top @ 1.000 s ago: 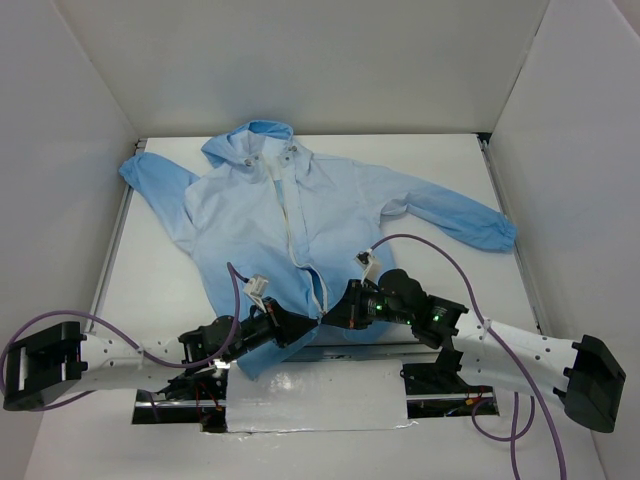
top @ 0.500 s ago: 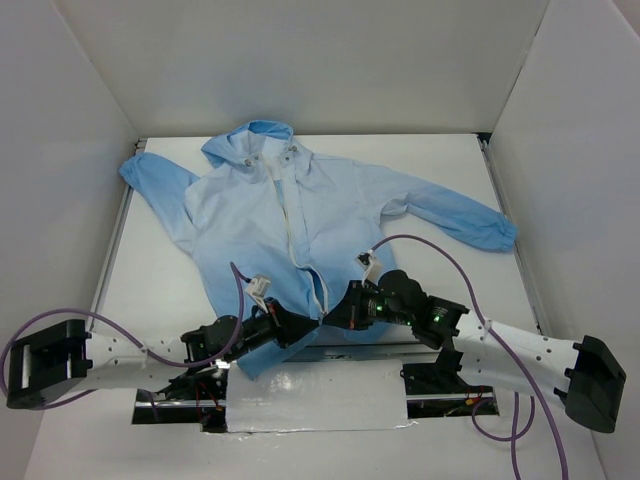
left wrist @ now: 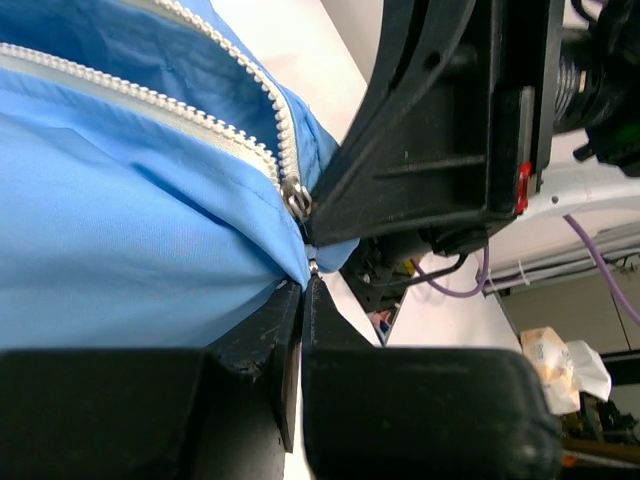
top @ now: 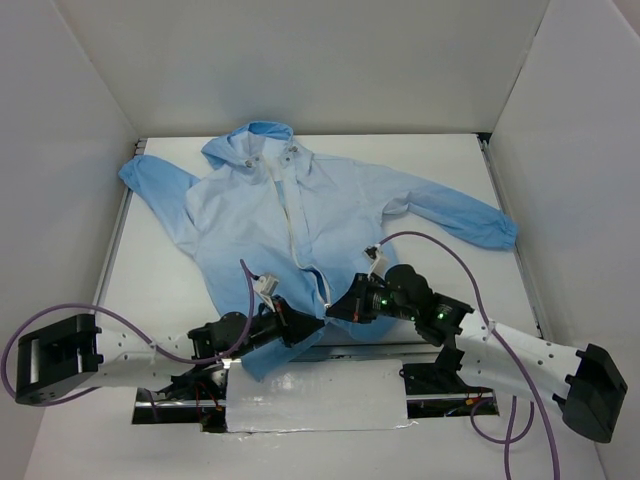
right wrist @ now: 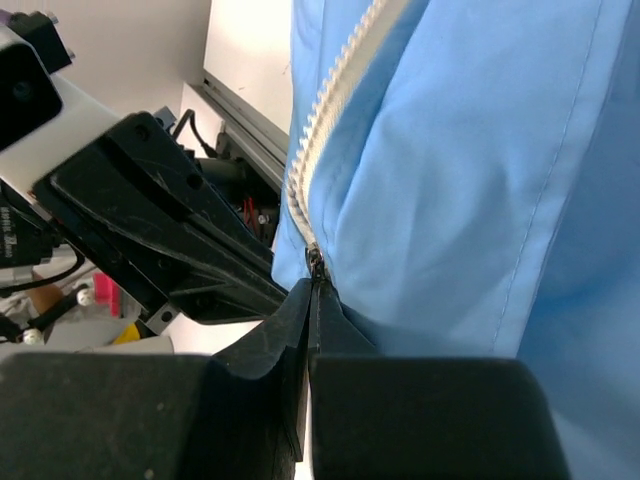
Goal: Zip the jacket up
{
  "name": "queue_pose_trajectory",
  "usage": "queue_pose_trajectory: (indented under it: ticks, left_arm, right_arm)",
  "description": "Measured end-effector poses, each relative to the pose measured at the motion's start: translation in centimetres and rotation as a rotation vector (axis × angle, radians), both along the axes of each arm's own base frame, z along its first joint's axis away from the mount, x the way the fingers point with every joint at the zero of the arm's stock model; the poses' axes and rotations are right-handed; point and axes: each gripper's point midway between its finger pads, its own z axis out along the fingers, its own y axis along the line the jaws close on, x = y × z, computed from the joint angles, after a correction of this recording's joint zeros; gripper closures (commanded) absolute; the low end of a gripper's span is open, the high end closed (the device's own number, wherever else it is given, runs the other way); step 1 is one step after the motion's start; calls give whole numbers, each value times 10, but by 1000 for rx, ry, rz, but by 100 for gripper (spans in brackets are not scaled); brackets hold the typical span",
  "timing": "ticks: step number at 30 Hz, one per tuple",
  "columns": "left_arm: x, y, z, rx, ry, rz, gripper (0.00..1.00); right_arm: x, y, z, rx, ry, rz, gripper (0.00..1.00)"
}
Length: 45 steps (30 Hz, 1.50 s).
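Note:
The light-blue hooded jacket (top: 290,215) lies flat, hood far, hem near, its white zipper strip (top: 297,235) running down the middle. Both grippers meet at the hem's centre. My left gripper (top: 308,326) is shut on the hem at the zipper's bottom end (left wrist: 308,272); a metal zipper part (left wrist: 296,196) sits just above its tips. My right gripper (top: 333,312) is shut on the zipper pull (right wrist: 315,263) at the foot of the zipper teeth (right wrist: 320,120). Each wrist view shows the other gripper's black body close by, in the left wrist view (left wrist: 440,120) and in the right wrist view (right wrist: 150,230).
White walls enclose the table on three sides. A metal rail (top: 360,348) and a taped white plate (top: 315,400) lie along the near edge between the arm bases. Purple cables (top: 440,245) loop over the arms. The sleeves reach out left (top: 150,180) and right (top: 470,222).
The left arm has shifted a little to the right and the right wrist slightly to the right and away. Both grippers stay shut at the hem.

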Motion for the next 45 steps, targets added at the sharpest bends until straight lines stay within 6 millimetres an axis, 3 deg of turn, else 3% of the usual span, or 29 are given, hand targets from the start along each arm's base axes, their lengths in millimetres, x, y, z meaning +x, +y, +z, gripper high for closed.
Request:
queue_pose_trajectory:
  ticks: [12,21,34,41,45]
  left_arm:
    - [-9,-12,-1,12,-20,-76,100]
    - [-11,-12,-18,84,-19,-97,100]
    - [-21,-11,-29,141,-51,-137,100]
    - [-10,-5,-36,192,-87,-84,100]
    - [-14,-5,-33,192,-102,-99,100]
  right_arm:
    - [24,2,19,15,-14,-27,100]
    - [55,14,-22,-85,163,-45,100]
    - [136,24,-65,-191,325,-212,100]
    - [161,43,-76,-218,445,-155,100]
    - [205,51,-72,-207,427,-177,100]
